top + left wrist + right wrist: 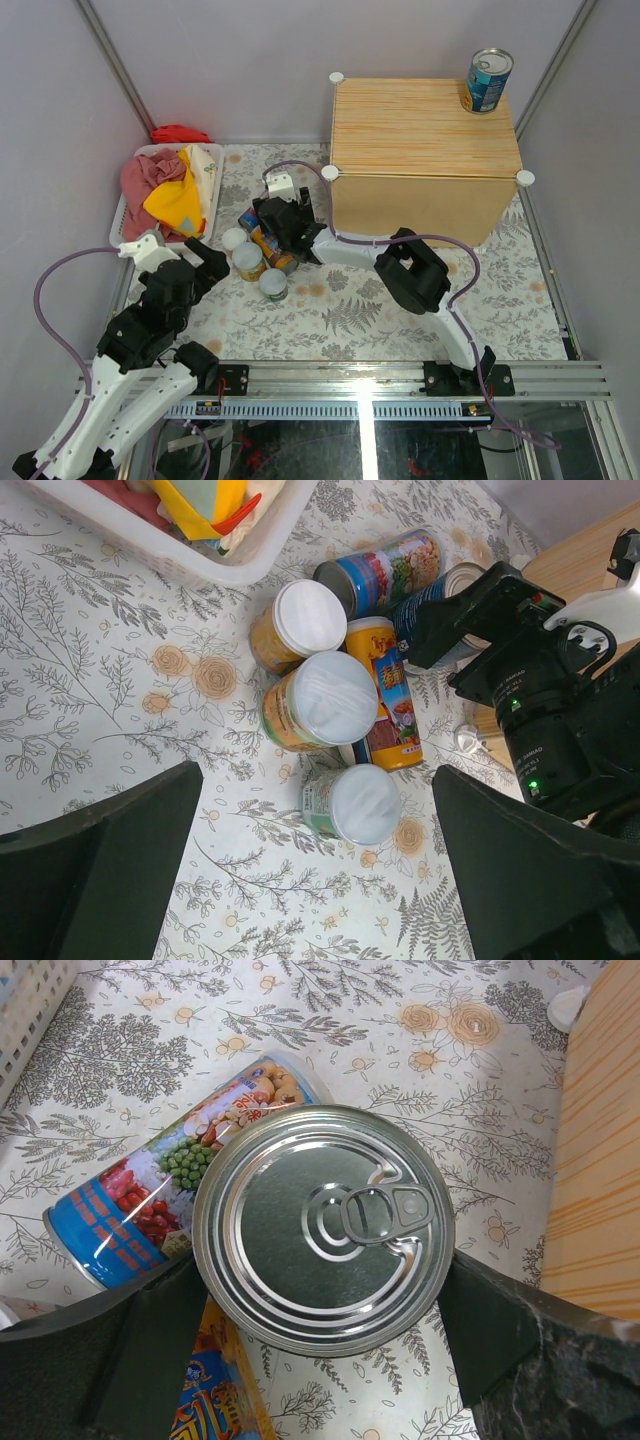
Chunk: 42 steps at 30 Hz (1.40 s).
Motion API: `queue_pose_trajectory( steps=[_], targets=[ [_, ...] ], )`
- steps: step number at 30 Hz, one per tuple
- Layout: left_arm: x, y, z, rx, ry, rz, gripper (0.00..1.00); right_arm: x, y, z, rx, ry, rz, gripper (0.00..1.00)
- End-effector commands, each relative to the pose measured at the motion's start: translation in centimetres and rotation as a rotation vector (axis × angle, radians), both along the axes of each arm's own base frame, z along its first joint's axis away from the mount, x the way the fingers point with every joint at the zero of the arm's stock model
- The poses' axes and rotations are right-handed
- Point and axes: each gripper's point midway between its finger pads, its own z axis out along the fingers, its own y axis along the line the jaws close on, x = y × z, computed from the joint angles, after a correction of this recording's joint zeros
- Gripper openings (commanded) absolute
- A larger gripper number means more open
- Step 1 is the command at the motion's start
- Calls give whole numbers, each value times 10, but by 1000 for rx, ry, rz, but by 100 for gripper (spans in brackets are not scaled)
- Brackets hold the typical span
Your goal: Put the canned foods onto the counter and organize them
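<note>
The counter [420, 150] stands at the back right, with one blue-labelled tin [488, 80] upright on its far right corner. The other cans cluster on the floral mat. In the left wrist view I see two orange-yellow jars with white lids [320, 702] [298, 625], a short pale-lidded can [352, 802], a slim multicoloured can [385, 695] lying flat, and a blue can [385, 572] on its side. My right gripper [318, 1265] [272, 222] is closing on a silver-topped tin [322, 1228]. My left gripper [318, 778] [205, 262] is open and empty, well above the mat, left of the cans.
A white plastic basket [215, 195] with red and yellow cloths sits at the back left, and a red cloth [180, 133] lies behind it. The counter's front wall [600, 1160] is close on the right of my right gripper. Grey walls enclose the cell.
</note>
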Motion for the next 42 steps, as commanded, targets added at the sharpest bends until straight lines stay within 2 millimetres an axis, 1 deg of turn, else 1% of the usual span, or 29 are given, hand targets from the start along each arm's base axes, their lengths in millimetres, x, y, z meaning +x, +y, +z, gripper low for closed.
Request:
queue_pose_trajectory(
  steps=[1,3,4,8,10,11,12,16,17,20,27,33,39,42],
  targets=[
    [-2,6,3,1,-16,30,100,12,14,27,103,-57,7,93],
    [-2,6,3,-3,-17,30,100,12,12,27,104,-59,6,85],
    [-2,6,3,-4,-18,29,100,12,12,28,103,-59,9,79],
    [-2,6,3,-5,-18,28,100,10,10,28,96,-55,22,50],
    [-2,6,3,-3,-18,28,100,8,10,27,92,-51,30,34],
    [-3,6,3,-4,-18,26,100,7,9,26,90,-48,33,28],
    [-2,6,3,-5,-19,27,100,6,9,26,88,-44,38,23],
    [-3,6,4,-10,-23,29,100,-2,8,30,83,-43,58,13],
    [-3,6,4,-12,-24,31,100,-6,7,28,71,-42,65,10],
    [-2,5,4,-15,-27,30,100,-13,7,32,48,-57,76,0],
    [0,1,4,-33,-31,23,100,-29,4,42,13,-86,89,0],
    [0,0,4,-42,-32,20,100,-43,2,58,0,-124,99,0],
    [-1,0,5,-63,-38,26,100,-60,7,86,-47,-201,146,0],
    [-3,1,4,-78,-40,32,100,-66,4,97,-58,-221,153,0]
  ],
)
